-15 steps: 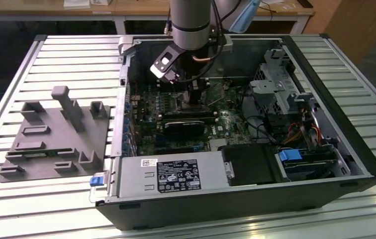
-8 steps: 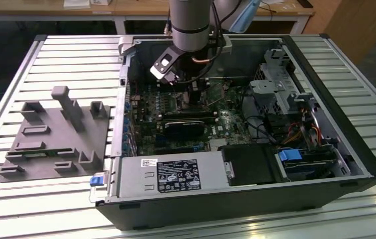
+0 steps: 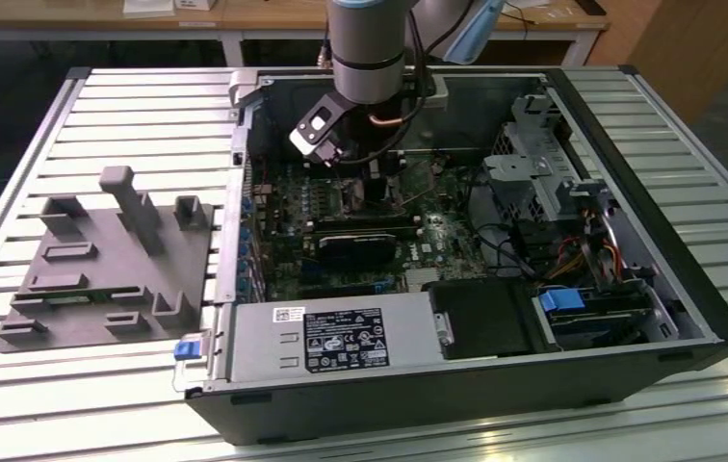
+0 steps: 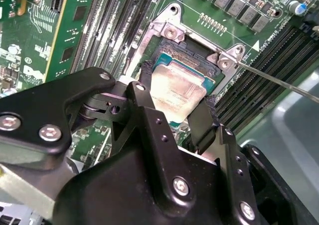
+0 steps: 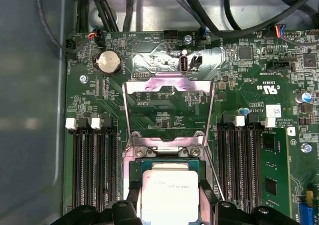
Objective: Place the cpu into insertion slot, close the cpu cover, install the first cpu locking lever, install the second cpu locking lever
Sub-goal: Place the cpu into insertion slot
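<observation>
Over the insertion slot (image 4: 185,54), the gripper (image 4: 176,96) clamps the cpu (image 4: 182,83) by opposite edges, perhaps seated; keep it level and square. Beyond the slot, the cpu cover (image 5: 168,87) stands open.

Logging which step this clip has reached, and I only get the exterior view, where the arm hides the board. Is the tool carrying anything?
Observer: Yes. In the second wrist view the tool is closed on the cpu, a finger against each of two opposite edges, right at the insertion slot. I cannot tell whether it is fully seated.
Operator: And the cpu cover, is it down?
Observer: No. In the first wrist view the cpu cover stands swung open beyond the slot, with the green board showing through its window.
</observation>
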Tool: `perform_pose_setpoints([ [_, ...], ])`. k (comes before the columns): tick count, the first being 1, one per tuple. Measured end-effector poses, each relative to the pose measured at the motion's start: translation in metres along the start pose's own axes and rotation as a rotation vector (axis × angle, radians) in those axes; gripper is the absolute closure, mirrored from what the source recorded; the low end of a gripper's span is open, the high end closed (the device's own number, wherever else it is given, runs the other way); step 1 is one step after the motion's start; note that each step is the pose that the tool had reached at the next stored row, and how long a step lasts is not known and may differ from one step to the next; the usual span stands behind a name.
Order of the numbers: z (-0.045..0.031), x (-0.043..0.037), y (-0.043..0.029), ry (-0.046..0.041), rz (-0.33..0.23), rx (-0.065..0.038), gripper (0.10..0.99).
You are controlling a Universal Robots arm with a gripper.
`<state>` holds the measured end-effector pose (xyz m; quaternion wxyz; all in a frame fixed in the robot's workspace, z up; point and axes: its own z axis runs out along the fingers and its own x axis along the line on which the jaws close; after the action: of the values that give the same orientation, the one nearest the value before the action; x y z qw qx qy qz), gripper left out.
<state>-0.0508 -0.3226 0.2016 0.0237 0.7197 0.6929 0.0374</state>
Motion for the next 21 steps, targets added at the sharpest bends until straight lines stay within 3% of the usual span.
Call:
perform_pose_setpoints([
  [21, 0.0073, 0.0, -0.0046, 0.0022, 0.001, 0.0, 0.545],
])
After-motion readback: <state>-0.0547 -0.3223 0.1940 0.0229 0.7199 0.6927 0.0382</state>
